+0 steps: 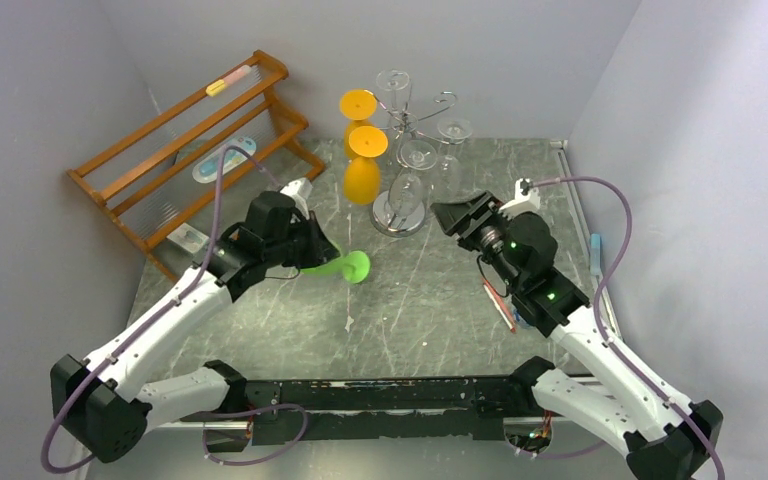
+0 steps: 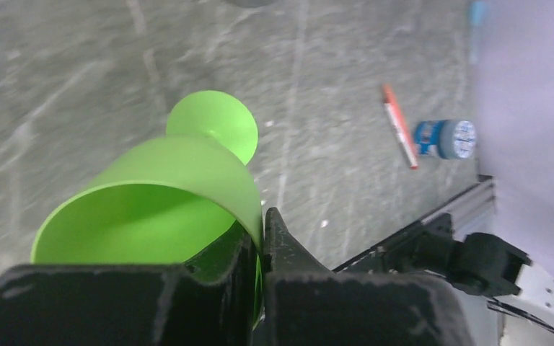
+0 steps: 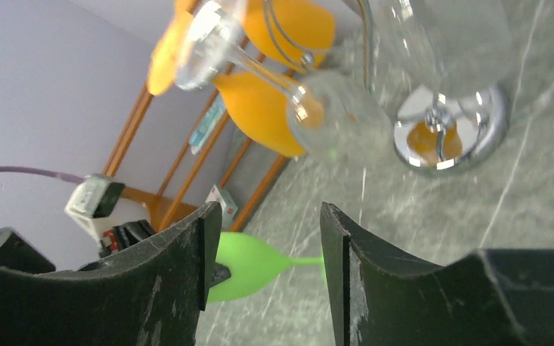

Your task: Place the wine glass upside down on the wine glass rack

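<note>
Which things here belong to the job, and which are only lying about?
Job: green plastic wine glass, held at its rim by the left gripper; silver wire wine glass rack.
Lying about: orange wooden slatted rack; red pen; small blue-and-white container; two orange glasses.

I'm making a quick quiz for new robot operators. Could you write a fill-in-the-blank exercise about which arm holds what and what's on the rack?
1. The green plastic wine glass is clamped at its bowl rim by the ___ arm's jaws.
2. The right gripper holds nothing; its jaws stand ___.
3. The two opaque upside-down glasses at the silver wire wine glass rack are coloured ___.

Missing words: left; open; orange.
</note>
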